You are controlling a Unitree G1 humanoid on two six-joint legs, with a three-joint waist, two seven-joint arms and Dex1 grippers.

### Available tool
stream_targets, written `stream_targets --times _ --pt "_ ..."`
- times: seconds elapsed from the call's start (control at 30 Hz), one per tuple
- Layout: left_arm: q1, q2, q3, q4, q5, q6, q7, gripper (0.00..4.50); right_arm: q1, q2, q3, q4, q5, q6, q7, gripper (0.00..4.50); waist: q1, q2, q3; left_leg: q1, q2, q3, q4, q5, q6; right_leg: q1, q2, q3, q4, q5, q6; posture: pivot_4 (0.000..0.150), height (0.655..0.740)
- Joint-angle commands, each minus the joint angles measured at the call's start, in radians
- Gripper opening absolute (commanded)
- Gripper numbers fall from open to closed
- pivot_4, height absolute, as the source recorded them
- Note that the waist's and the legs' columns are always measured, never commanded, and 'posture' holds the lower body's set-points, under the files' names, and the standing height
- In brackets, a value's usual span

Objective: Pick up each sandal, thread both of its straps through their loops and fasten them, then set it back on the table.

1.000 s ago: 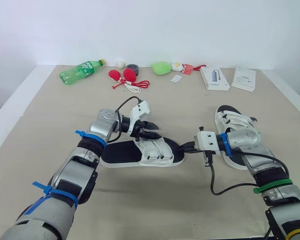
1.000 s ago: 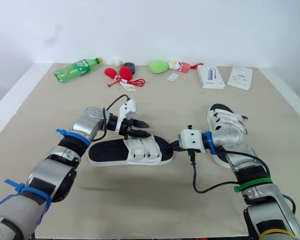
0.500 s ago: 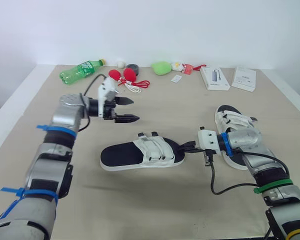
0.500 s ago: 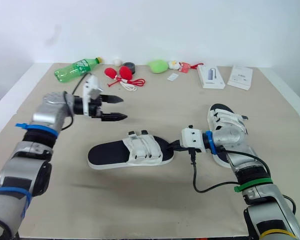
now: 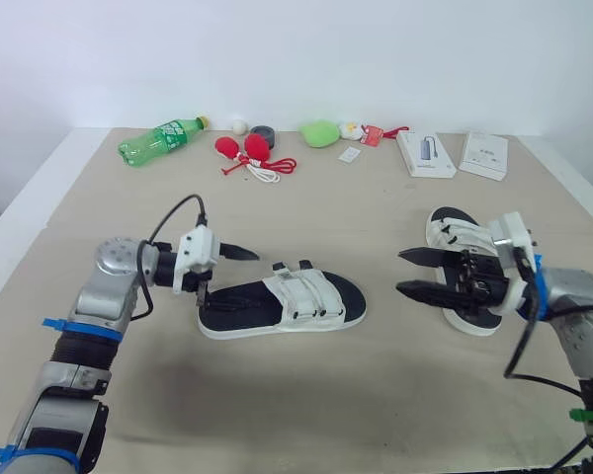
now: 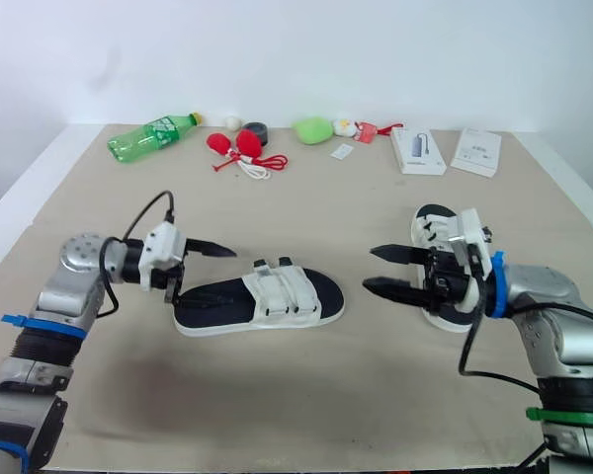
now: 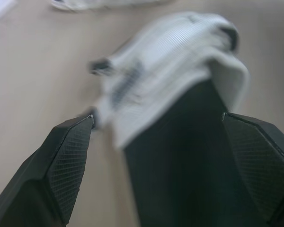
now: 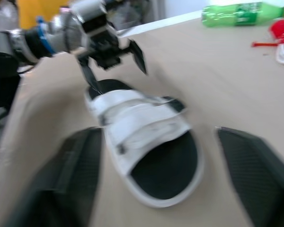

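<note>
Left eye view: left gripper (image 5: 227, 278), right gripper (image 5: 398, 272) wide open, empty; bare table (image 5: 378, 334) between left sandal (image 5: 287, 301), right sandal (image 5: 451, 227).

The sandal (image 5: 301, 294) has white ribbed cloth straps, a matt black footbed and a smooth white sole. The table (image 5: 326, 395) is dull, matt beige, and the bottle (image 5: 163, 140) is glossy green plastic. The left gripper (image 5: 227, 278) has matt black fingers (image 7: 68, 161) with fine cross-hatched pads.
</note>
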Motion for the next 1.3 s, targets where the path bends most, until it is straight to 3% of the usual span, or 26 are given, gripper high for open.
stream_targets --times 0.03,0.57,0.7,0.73,0.77,0.8,0.87,0.93,1.0,1.2,1.3 --pt "-0.027 -0.012 -0.022 -0.006 0.013 -0.059 0.008 4.5 0.005 -0.001 -0.034 -0.075 0.013 -0.025 -0.011 4.46 0.0 0.0 0.0 0.0 0.0 0.0 0.0 0.0 0.0 0.0 0.001 0.0 0.0 0.0 0.0 0.15 0.74" --pt "-0.142 -0.188 -0.106 0.214 0.131 -0.199 0.193 4.5 0.071 0.021 -0.01 -0.15 -0.011 -0.077 -0.043 4.46 0.007 0.0 0.0 -0.002 0.0 -0.001 0.001 -0.001 0.002 -0.001 0.006 0.003 0.0 0.0 0.004 0.15 0.74" --pt "-0.164 -0.198 -0.118 0.287 0.153 -0.221 0.21 3.48 0.066 0.021 -0.007 -0.151 -0.006 -0.078 -0.044 4.5 0.007 0.0 0.0 -0.002 0.0 -0.001 0.001 0.0 0.002 -0.001 0.006 0.003 0.0 0.001 0.004 0.15 0.74" --pt "-0.165 -0.198 -0.12 0.291 0.152 -0.221 0.209 2.87 0.068 0.021 -0.007 -0.154 -0.006 -0.079 -0.044 4.5 0.007 0.0 0.0 -0.002 0.0 -0.001 0.001 0.0 0.002 -0.001 0.006 0.003 0.0 0.001 0.004 0.15 0.74" --pt "-0.168 -0.202 -0.115 0.299 0.153 -0.21 0.221 2.65 0.07 0.019 -0.005 -0.155 -0.008 -0.083 -0.041 4.5 0.008 0.0 0.0 -0.002 0.0 -0.001 0.001 0.0 0.002 -0.001 0.006 0.003 0.0 0.001 0.004 0.15 0.74" --pt "-0.169 -0.204 -0.113 0.302 0.153 -0.2 0.228 2.04 0.072 0.018 -0.006 -0.156 -0.009 -0.086 -0.039 4.5 0.008 0.0 0.0 -0.002 0.0 -0.001 0.001 0.0 0.002 -0.001 0.006 0.003 0.0 0.001 0.004 0.15 0.74" --pt "-0.174 -0.205 -0.114 0.312 0.162 -0.204 0.243 1.37 0.075 0.018 -0.004 -0.158 -0.011 -0.091 -0.036 4.5 0.009 0.0 0.0 -0.002 0.0 -0.001 0.001 0.0 0.002 -0.001 0.006 0.003 0.0 0.001 0.004 0.15 0.74" --pt "-0.178 -0.208 -0.115 0.321 0.169 -0.211 0.26 0.35 0.077 0.019 0.002 -0.159 -0.015 -0.099 -0.033 4.5 0.009 0.0 0.0 -0.002 0.0 -0.001 0.001 -0.001 0.002 0.0 0.006 0.003 0.0 0.001 0.004 0.15 0.74" --pt "-0.181 -0.213 -0.115 0.326 0.17 -0.214 0.269 0.01 0.078 0.019 0.008 -0.159 -0.02 -0.106 -0.03 4.5 0.009 0.0 0.0 -0.002 0.0 -0.001 0.001 -0.001 0.002 0.0 0.006 0.003 0.0 0.001 0.004 0.15 0.74" --pt "-0.23 -0.231 -0.067 0.324 0.161 -0.182 0.368 0.01 0.057 0.027 0.018 -0.144 -0.031 -0.127 -0.03 4.5 0.017 0.001 0.0 -0.002 0.0 -0.001 0.003 0.0 0.002 0.0 0.006 0.003 0.0 0.002 0.004 0.15 0.74" --pt "-0.279 -0.201 0.0 0.338 0.162 -0.148 0.488 0.01 0.044 0.045 0.011 -0.143 -0.011 -0.115 -0.052 4.5 0.017 0.0 0.0 -0.002 0.0 -0.001 0.003 0.0 0.002 0.0 0.006 0.004 0.0 0.002 0.005 0.15 0.74"
